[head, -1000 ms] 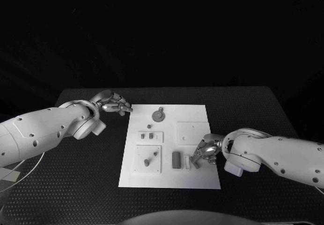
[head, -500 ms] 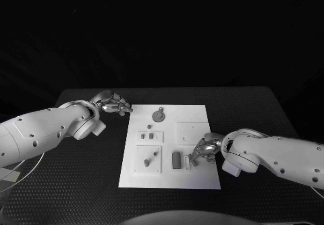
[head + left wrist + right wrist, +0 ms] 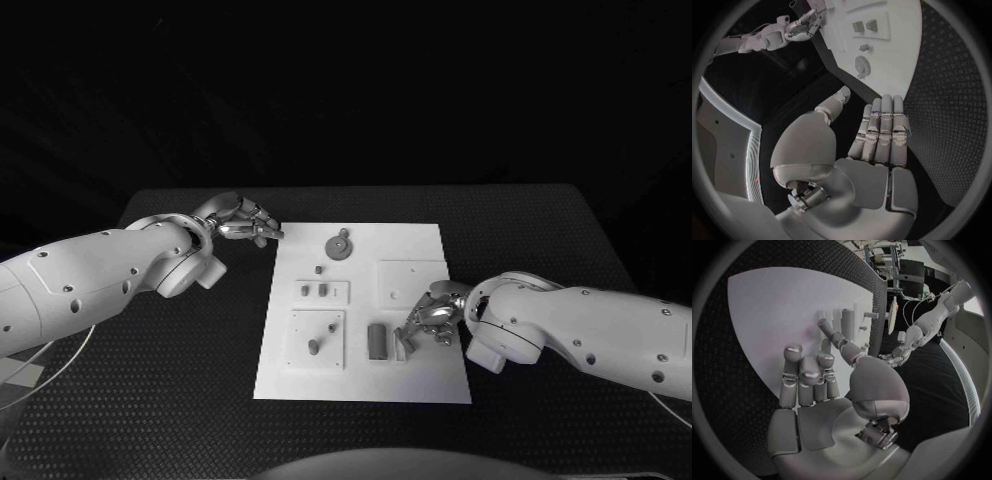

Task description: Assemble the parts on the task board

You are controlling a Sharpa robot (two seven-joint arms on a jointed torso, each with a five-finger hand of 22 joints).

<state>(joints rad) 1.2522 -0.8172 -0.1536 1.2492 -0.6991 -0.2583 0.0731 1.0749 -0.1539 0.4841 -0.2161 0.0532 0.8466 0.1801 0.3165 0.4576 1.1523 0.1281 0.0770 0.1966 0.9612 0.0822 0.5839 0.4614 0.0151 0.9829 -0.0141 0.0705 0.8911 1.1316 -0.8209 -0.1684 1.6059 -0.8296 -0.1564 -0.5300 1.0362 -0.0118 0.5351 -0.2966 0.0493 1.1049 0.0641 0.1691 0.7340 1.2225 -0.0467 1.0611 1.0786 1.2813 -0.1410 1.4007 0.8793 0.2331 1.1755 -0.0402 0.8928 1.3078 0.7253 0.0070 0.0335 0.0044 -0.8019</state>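
**Robot hand poised over near-right part of task board**

Right robot hand point(image 3: 434, 322) hangs over the near right part of the task board point(image 3: 418, 385), its fingers point(image 3: 804, 375) curled downward toward the white plate beside a dark upright rectangular part point(image 3: 376, 341) and a pale slim strip point(image 3: 400, 347) next to it. From the right wrist view the fingers are bent but apart and the thumb reaches toward the small raised pieces on the board; a small dark piece is held between the thumb and a finger.

The left robot hand point(image 3: 242, 221) sits off the board, just beside its far left corner, above the black table point(image 3: 173, 400). In the left wrist view its fingers point(image 3: 882, 130) lie straight and side by side, with the thumb set apart and nothing in the palm.

On the board, a round dark disc part point(image 3: 338, 247) lies near the far edge. A small peg point(image 3: 319, 270) stands below it. Nearer, a raised white block carries two small grey pieces point(image 3: 322, 291), and a larger square block point(image 3: 316, 340) holds a dark oval part point(image 3: 313, 347). Another raised white square point(image 3: 408, 282) lies on the right side, just beyond the right robot hand.
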